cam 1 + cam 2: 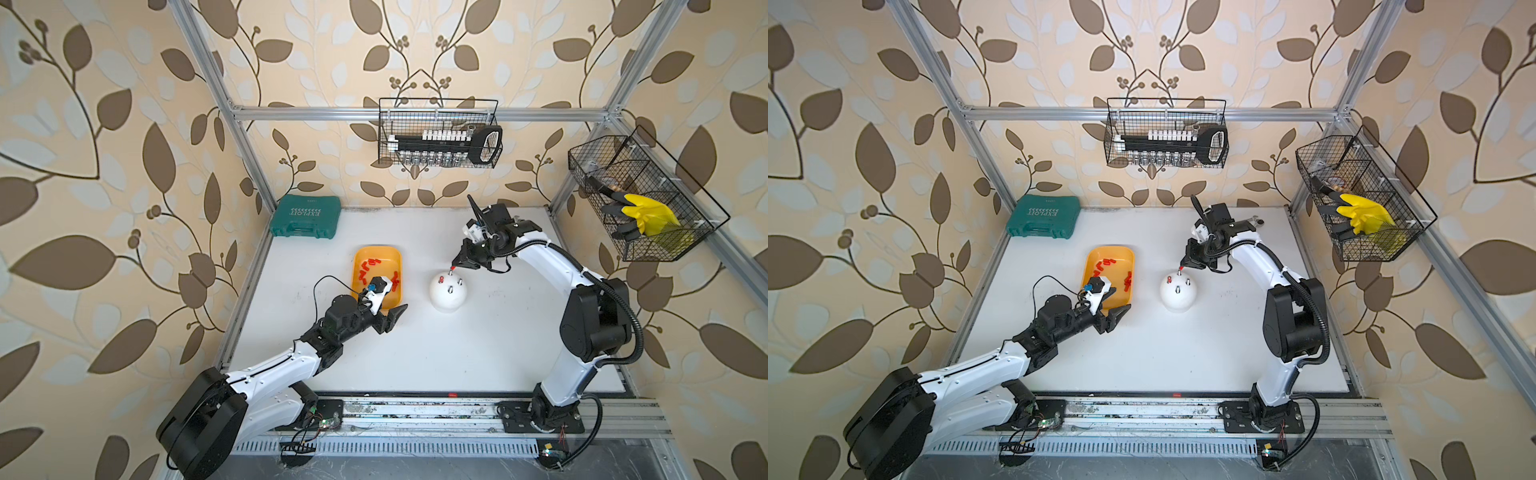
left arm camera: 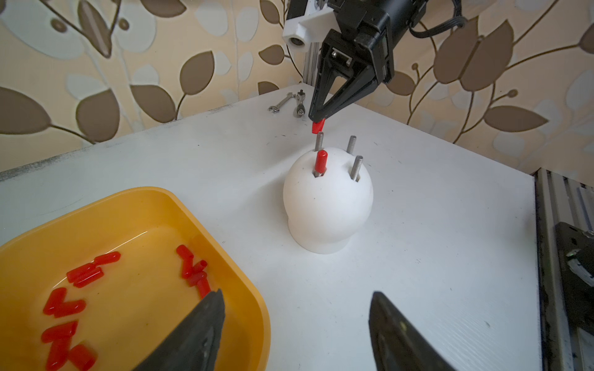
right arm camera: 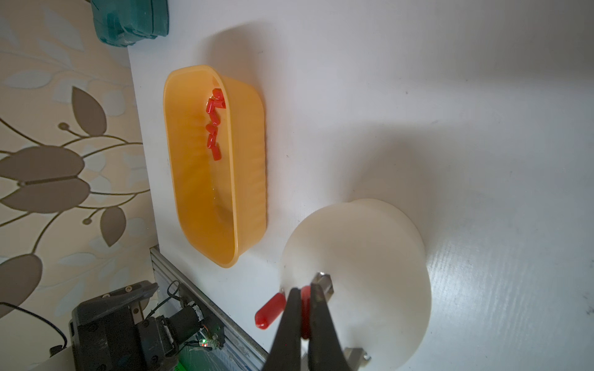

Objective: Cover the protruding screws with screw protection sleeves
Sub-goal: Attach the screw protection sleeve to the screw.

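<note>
The white dome (image 2: 328,205) carries the protruding screws. One screw wears a red sleeve (image 2: 320,162); three grey studs (image 2: 356,167) stand bare. My right gripper (image 2: 316,115) is shut on a tilted red screw protection sleeve (image 2: 317,126), held just above the top of a bare stud (image 2: 319,141). In the right wrist view the held sleeve (image 3: 305,308) sits between the closed fingers. My left gripper (image 2: 295,295) is open and empty over the near corner of the yellow tray (image 2: 193,208), which holds several loose sleeves (image 2: 85,274).
A green tool case (image 1: 304,216) lies at the table's back left. Two small wrenches (image 2: 283,102) lie near the back edge behind the dome. Wire baskets (image 1: 440,133) hang on the back and right walls. One red sleeve (image 1: 452,394) lies at the front edge.
</note>
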Motion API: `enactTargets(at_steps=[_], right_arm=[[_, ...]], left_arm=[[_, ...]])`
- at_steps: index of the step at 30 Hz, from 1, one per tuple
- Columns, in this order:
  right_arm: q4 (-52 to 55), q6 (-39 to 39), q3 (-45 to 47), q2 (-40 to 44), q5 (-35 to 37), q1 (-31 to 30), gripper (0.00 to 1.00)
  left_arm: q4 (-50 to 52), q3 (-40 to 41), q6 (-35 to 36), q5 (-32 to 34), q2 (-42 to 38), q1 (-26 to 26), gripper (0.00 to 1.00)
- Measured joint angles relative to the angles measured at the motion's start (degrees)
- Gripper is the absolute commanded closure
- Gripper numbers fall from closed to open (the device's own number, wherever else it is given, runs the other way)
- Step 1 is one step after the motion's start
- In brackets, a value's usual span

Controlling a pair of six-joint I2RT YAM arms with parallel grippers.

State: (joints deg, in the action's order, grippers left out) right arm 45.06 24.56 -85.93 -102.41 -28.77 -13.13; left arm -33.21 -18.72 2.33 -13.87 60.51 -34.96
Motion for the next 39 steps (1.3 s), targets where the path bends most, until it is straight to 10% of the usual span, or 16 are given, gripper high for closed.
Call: enactTargets(at_steps=[39], right_arm=[[0.94,-0.94,-1.44,0.00,2.47,-1.55,0.95]], left_arm=[[0.00,-0.28,0.00,-0.92,0.00,0.00,0.27]])
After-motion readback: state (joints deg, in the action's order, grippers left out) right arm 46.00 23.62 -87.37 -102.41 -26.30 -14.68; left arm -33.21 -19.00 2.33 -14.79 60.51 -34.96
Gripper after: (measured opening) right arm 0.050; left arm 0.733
